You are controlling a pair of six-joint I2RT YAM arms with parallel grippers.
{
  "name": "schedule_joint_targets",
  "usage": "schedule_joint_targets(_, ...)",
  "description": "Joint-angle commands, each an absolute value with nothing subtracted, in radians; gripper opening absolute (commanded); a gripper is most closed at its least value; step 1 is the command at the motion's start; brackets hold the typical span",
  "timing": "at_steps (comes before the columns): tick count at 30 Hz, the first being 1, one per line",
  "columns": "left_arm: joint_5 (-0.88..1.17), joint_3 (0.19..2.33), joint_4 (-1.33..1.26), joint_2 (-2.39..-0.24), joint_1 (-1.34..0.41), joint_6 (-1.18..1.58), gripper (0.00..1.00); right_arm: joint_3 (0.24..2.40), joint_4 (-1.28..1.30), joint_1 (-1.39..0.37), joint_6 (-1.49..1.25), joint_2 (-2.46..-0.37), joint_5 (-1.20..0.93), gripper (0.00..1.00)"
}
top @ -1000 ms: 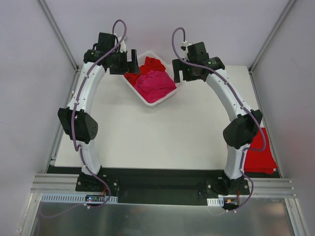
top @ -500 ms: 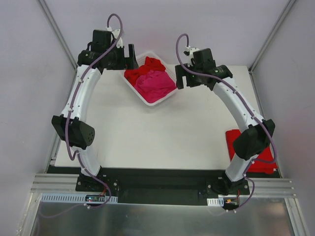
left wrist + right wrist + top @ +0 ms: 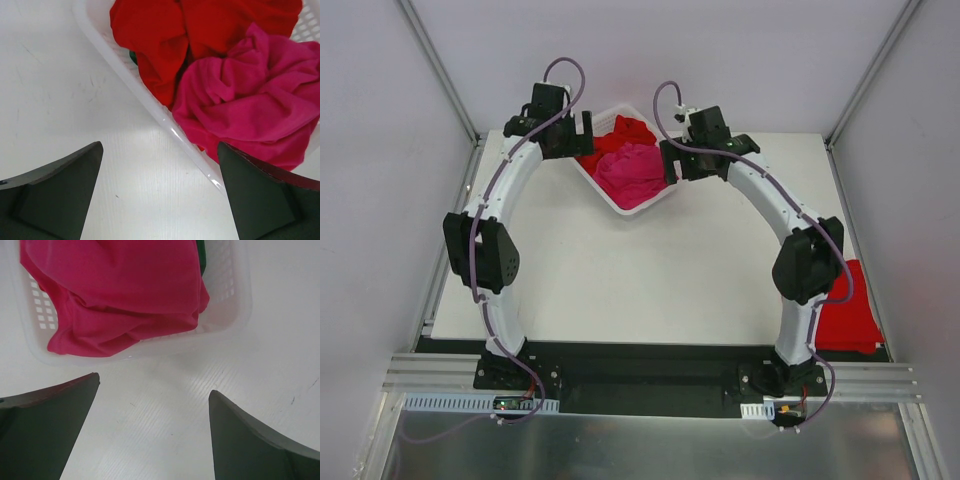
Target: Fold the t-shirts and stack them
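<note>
A white slotted basket (image 3: 620,206) at the back of the table holds crumpled t-shirts: a magenta-pink one (image 3: 635,170) in front, a bright red one (image 3: 626,132) behind. A sliver of dark green cloth (image 3: 201,255) shows beneath them. Another red t-shirt (image 3: 850,320) lies folded at the table's near right edge. My left gripper (image 3: 582,130) hovers open at the basket's left rim (image 3: 107,46), nothing between its fingers. My right gripper (image 3: 668,162) hangs open just outside the basket's right wall (image 3: 235,305), over bare table. In the wrist views the magenta-pink shirt (image 3: 250,100) (image 3: 120,290) lies ahead of each gripper (image 3: 160,145) (image 3: 155,384).
White table top (image 3: 650,270) stretches between the basket and the arm bases. Grey enclosure walls (image 3: 380,200) rise close on the left, right and back. My right arm's elbow (image 3: 808,262) overhangs part of the folded red shirt.
My right gripper has moved left and nearer to the basket's right side, its elbow swinging back inward. My left gripper dipped slightly toward the basket's left rim. Both stayed open.
</note>
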State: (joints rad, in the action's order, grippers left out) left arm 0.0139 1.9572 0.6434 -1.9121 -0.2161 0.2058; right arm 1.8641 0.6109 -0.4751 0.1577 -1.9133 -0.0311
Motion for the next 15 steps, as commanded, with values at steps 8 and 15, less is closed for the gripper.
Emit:
schedule_joint_targets(8,0.08,1.757,0.41,-1.895,-0.225,0.36,0.99,1.915,0.58,-0.482,0.153,-1.869,0.014,0.97)
schedule_joint_targets(15,0.095,1.689,0.341,-1.907,-0.222,0.403,0.99,1.868,0.569,-0.488,0.166,-1.784,0.015,0.97)
